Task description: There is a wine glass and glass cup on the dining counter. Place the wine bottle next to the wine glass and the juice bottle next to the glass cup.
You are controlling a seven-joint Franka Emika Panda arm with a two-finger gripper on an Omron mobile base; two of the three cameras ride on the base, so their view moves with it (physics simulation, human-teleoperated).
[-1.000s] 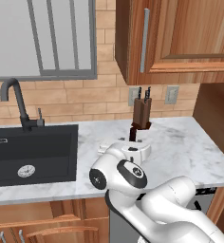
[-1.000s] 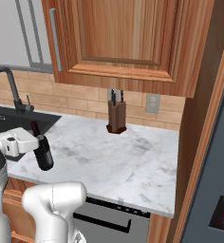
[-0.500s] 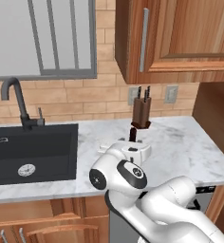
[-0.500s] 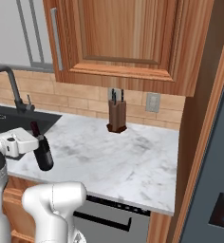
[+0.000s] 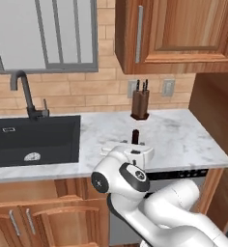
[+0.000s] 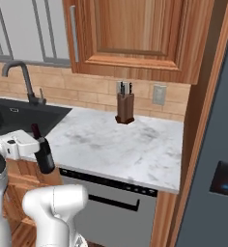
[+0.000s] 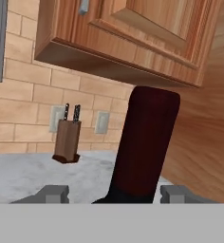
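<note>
Hand holds the wine bottle upright by the marble counter, carried back as the base backs away.

The base has backed away from the counter over the last second. In the right base view the wine bottle, gripped in the hand, has shifted very slightly along with the arm, and its dark red cap stands a touch clearer of the white wrist. In the left base view the cap rises in the same place above the hand.
</note>
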